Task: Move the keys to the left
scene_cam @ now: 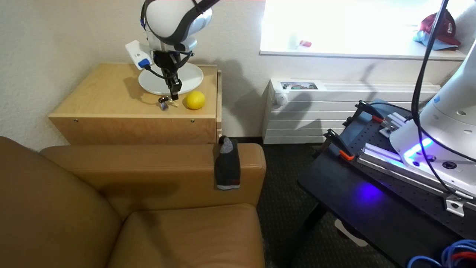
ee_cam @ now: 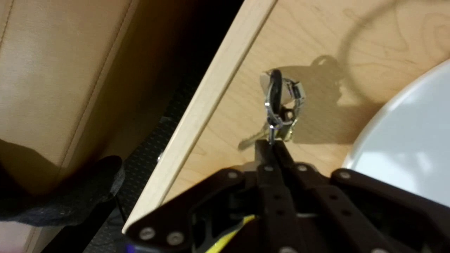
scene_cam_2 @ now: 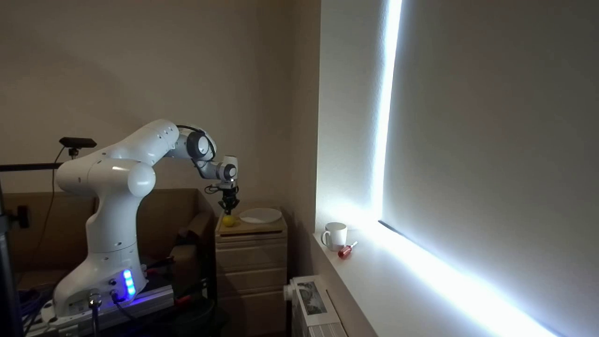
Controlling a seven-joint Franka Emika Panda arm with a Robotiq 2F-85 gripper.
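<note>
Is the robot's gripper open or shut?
Shut: in the wrist view, the gripper has its fingertips together, pinching a shiny bit of the keys.

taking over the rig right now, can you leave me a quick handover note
Gripper: the black two-fingered gripper is shut on a small bunch of metal keys with a dark fob.
Keys: pinched at the fingertips over the pale wooden cabinet top, near the yellow round ball and white round plate; whether they touch the wood is unclear.
Done: keys gripped.
Left: probably carry them left, set them down, release.
</note>
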